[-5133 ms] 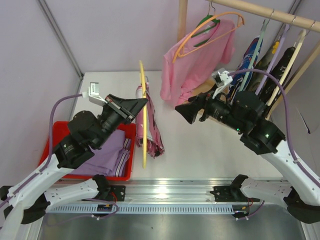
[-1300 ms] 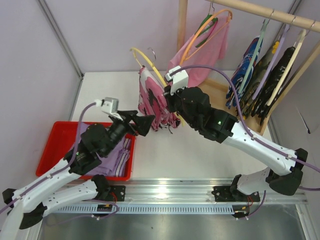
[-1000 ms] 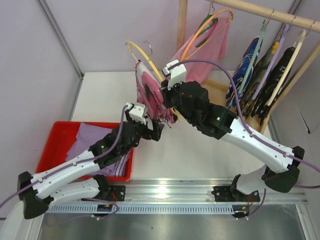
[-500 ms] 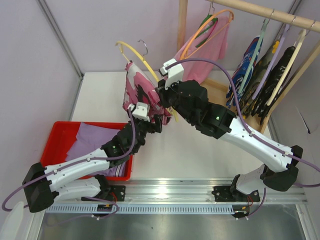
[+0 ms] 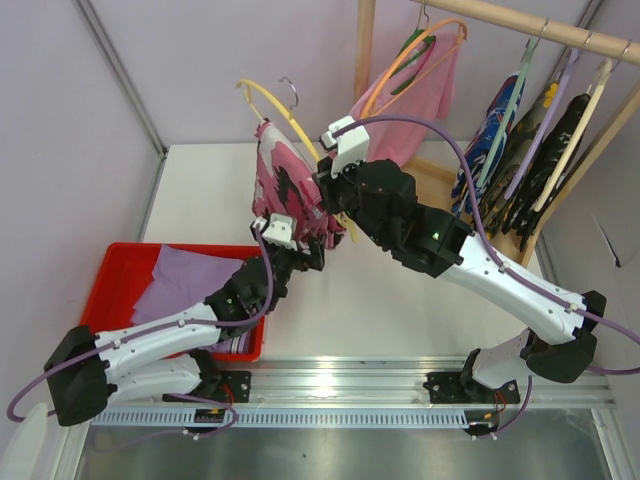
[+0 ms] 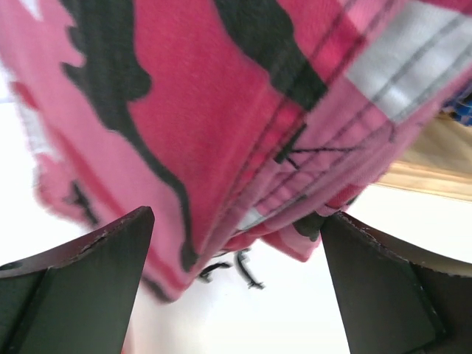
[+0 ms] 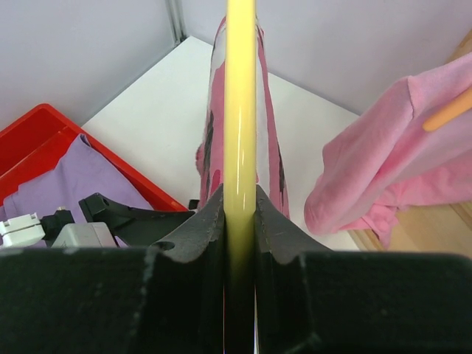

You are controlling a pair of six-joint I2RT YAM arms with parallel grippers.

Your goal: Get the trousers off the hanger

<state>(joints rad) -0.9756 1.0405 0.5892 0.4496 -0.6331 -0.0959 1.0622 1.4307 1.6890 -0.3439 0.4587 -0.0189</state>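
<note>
The yellow hanger [image 5: 268,100] is pinched aloft in the jaws of the right gripper [image 7: 240,199] so that the camouflage trousers [image 5: 283,180] draped on it hang free before the spread jaws of the left gripper [image 6: 236,217], presumably for pulling off.

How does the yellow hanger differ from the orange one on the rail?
The yellow hanger is gripped by the right end effector, off the rail; the orange hanger hangs on the wooden rail. The yellow hanger carries pink camouflage trousers; the orange hanger is empty. Both are thin and arched.
</note>
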